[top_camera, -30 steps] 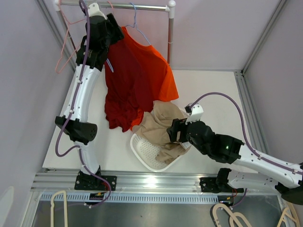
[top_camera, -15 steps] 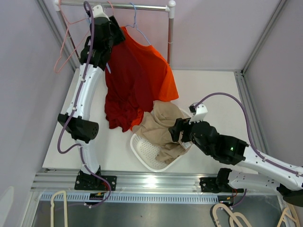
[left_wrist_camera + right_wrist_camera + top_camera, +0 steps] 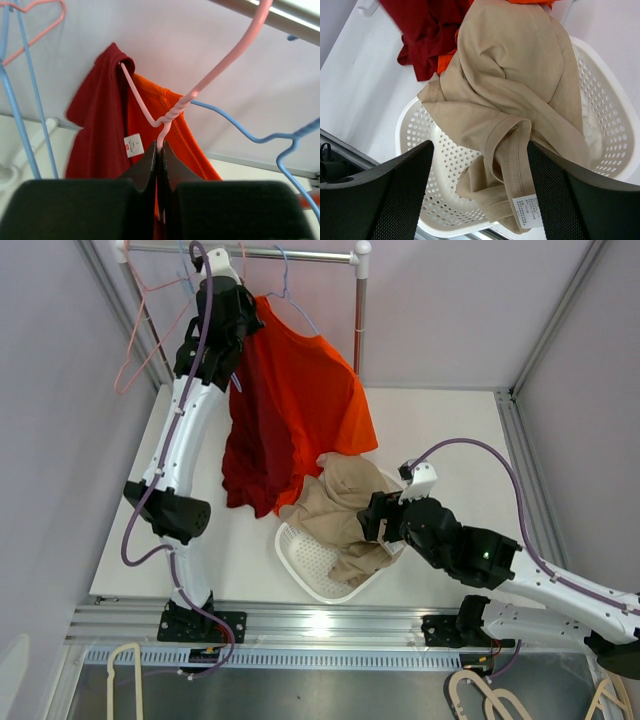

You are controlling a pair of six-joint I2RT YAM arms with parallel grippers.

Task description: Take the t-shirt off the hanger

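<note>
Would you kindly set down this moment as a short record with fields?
t-shirt: dark red, hanging on the pink hanger
hanger: hooked over the rail
left tool: shut on the hanger's neck, just below the twist
right tool: open, above a beige garment
beige garment: draped across the white basket
task state: t-shirt not yet off the hanger

One white neck tag inside the red t-shirt; small red mark, print illegible. One white care label on the beige garment; lettering too small to read.
</note>
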